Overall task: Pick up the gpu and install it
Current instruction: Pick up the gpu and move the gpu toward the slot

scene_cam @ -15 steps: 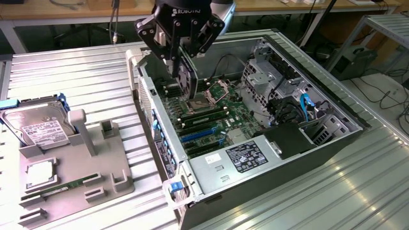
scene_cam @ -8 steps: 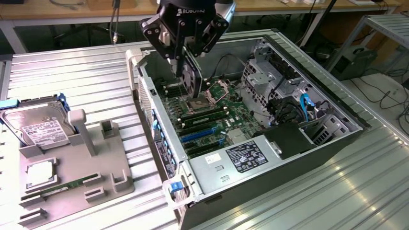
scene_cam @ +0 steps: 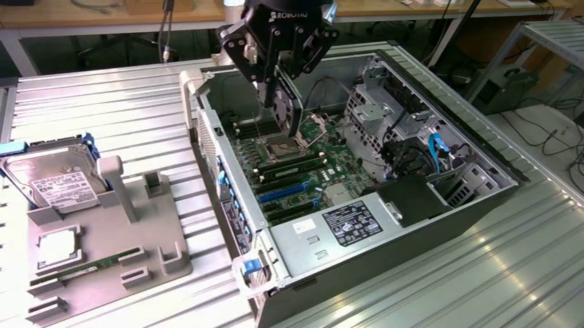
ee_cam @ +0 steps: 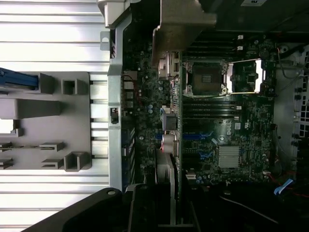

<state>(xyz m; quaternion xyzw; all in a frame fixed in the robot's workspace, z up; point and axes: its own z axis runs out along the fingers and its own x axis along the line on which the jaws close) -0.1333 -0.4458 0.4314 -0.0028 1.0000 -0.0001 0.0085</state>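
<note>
- The robot arm's jaws are clamped narrowly on the gpu [scene_cam: 290,109], gripping its upper edge so the card hangs on edge.
- The card is inside the open computer case [scene_cam: 474,171], over the motherboard [scene_cam: 306,174] and beside the processor socket [scene_cam: 284,145]; it does not touch the board.
- Well apart on the worktop [scene_cam: 109,96], a hard drive [scene_cam: 55,181] stands in a grey fixture [scene_cam: 160,263].
</note>
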